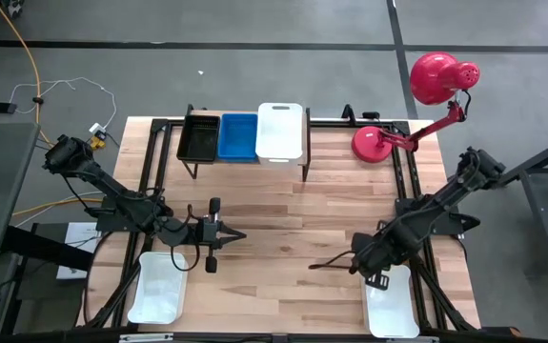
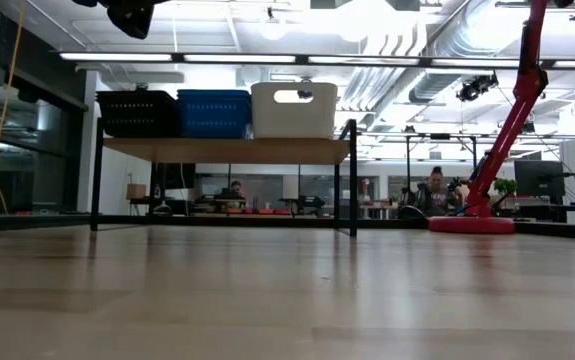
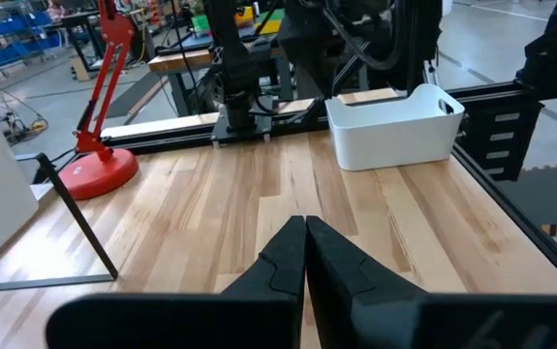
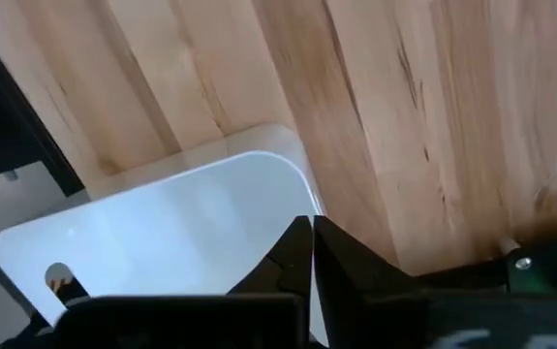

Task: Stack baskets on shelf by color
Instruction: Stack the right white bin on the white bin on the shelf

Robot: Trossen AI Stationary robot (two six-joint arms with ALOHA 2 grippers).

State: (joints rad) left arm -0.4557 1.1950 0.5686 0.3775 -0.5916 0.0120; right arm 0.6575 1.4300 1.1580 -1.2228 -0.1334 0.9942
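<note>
On the shelf [image 1: 297, 157] at the table's far side, a black basket [image 1: 198, 136], a blue basket [image 1: 238, 136] and a white basket [image 1: 280, 131] stand side by side on their bottoms. Another white basket [image 1: 156, 286] rests on the table near left. A third white basket [image 1: 391, 303] rests near right. My left gripper [image 1: 238, 234] is shut, hovering about level, pointing toward the table's right. My right gripper [image 4: 312, 225] is shut and points down above the table, beside the near-right basket's corner [image 4: 278, 155]. Neither holds anything.
A red desk lamp [image 1: 440, 76] stands with its round base [image 1: 378, 145] at the far right, beside the shelf. Black frame rails [image 1: 412, 181] run along the table's sides. In the low view, people [image 2: 435, 190] sit in the room beyond the table.
</note>
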